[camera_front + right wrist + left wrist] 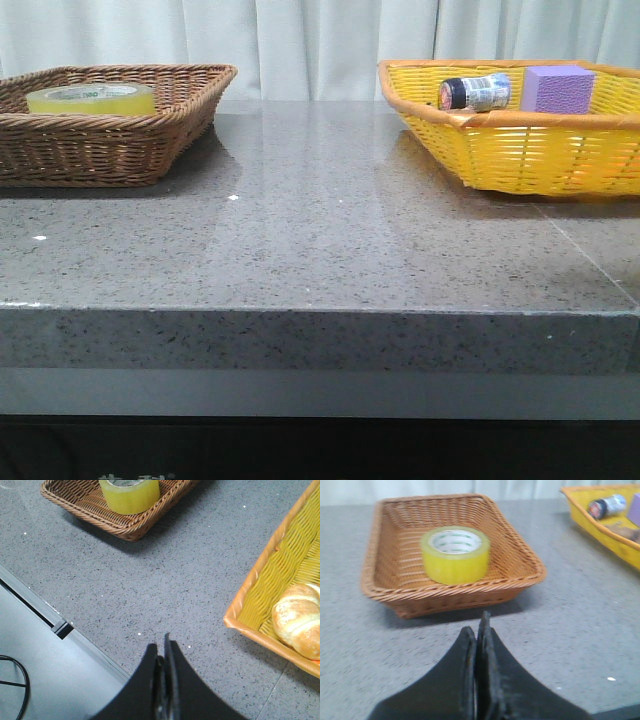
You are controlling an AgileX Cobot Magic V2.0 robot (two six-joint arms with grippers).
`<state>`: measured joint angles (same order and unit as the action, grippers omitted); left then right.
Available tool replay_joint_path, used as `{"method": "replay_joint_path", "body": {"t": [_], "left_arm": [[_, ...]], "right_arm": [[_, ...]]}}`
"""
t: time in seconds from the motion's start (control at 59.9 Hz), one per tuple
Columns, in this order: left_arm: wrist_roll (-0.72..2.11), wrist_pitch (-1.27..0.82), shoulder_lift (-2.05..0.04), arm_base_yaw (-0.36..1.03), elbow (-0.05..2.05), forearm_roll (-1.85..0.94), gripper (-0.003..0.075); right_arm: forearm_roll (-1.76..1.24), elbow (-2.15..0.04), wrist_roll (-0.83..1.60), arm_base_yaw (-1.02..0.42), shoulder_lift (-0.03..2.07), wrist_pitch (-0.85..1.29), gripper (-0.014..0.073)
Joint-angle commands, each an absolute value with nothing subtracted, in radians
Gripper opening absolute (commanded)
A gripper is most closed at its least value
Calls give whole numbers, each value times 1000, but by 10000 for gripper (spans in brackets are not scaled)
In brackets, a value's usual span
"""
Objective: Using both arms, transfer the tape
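Observation:
The tape (91, 97), a wide yellow roll with a white core printed in green, lies flat in the brown wicker basket (150, 140) at the table's far left. The left wrist view shows the tape (455, 554) ahead of my left gripper (479, 625), which is shut and empty over the bare table in front of the basket. The right wrist view catches the tape (129, 494) at its edge, far from my right gripper (162, 645), shut and empty above the table's near edge. Neither arm appears in the front view.
A yellow wicker basket (520, 150) at the far right holds a small jar (476, 92), a purple block (557, 89) and a bread roll (299, 617). The grey stone table (320, 240) lies between the two baskets. A cable (12, 690) lies below the table's edge.

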<state>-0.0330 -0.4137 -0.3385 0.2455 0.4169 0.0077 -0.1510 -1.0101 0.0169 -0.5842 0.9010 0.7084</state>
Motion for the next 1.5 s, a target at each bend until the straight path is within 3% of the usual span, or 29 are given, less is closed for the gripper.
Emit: {"method": "replay_joint_path", "body": {"t": [0.0, 0.301, 0.551, 1.486], "left_arm": [[-43, -299, -246, 194, 358, -11, -20], [-43, -126, -1, 93, 97, -52, -20], [-43, 79, 26, 85, -51, -52, -20], [-43, 64, 24, 85, -48, -52, -20]], "right_arm": [[-161, -1036, 17, -581, 890, 643, -69], [-161, -1036, 17, -581, 890, 643, -69], [-161, -1036, 17, -581, 890, 644, -69], [-161, -1036, 17, -581, 890, 642, -69]]}}
